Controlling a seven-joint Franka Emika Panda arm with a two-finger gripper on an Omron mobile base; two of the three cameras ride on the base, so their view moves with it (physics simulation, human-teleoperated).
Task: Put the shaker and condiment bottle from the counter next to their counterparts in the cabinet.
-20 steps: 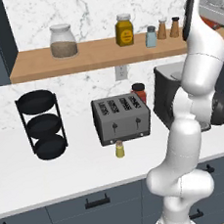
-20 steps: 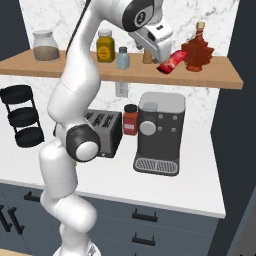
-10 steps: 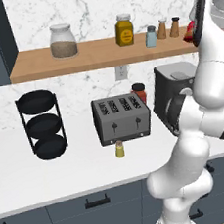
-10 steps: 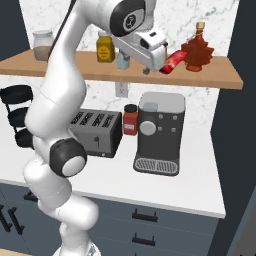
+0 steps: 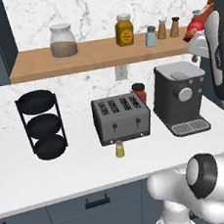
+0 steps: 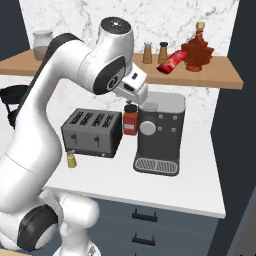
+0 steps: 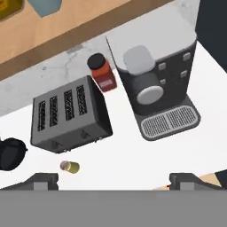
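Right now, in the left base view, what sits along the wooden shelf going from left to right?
Glass jar → yellow jar → pale blue shaker → two brown shakers → red condiment bottle, lying tilted at the right end.

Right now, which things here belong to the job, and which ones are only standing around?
Part of the job:
- shaker, on the counter
- condiment bottle, lying on the cabinet
- pale blue shaker
- two brown shakers
- leaf-shaped bottle
- gripper, open

Only standing around:
- toaster
- coffee machine
- black rack
- black-lidded red jar
- glass jar
- yellow jar
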